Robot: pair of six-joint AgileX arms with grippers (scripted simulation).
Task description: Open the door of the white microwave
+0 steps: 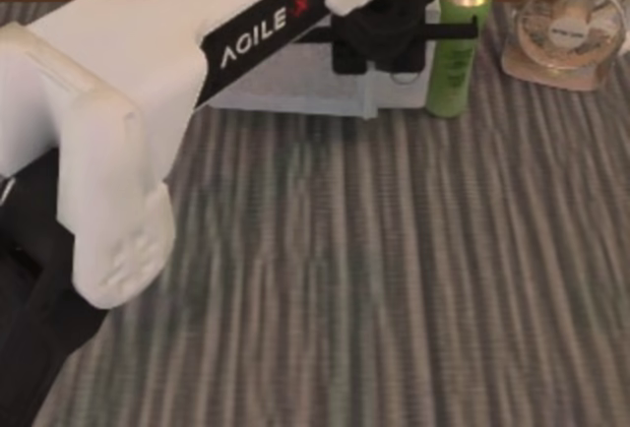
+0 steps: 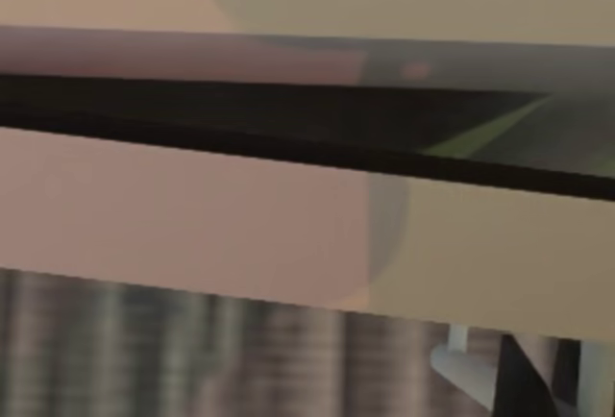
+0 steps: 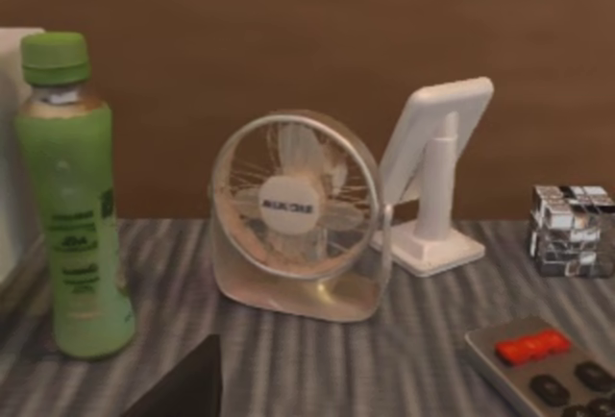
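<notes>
The white microwave stands at the back of the table, mostly covered by my left arm. My left gripper is at its front right part, right beside a pale upright strip on the front. The left wrist view is pressed close against pinkish-white and dark surfaces of the microwave. At that view's corner a pale grey handle bar runs up to a dark part of the gripper. I cannot make out the door's window. My right gripper shows only as a dark tip and is outside the top view.
A green bottle stands just right of the microwave, close to my left gripper. Further right are a small round fan, a white phone stand, a mirrored cube and a grey remote with a red button.
</notes>
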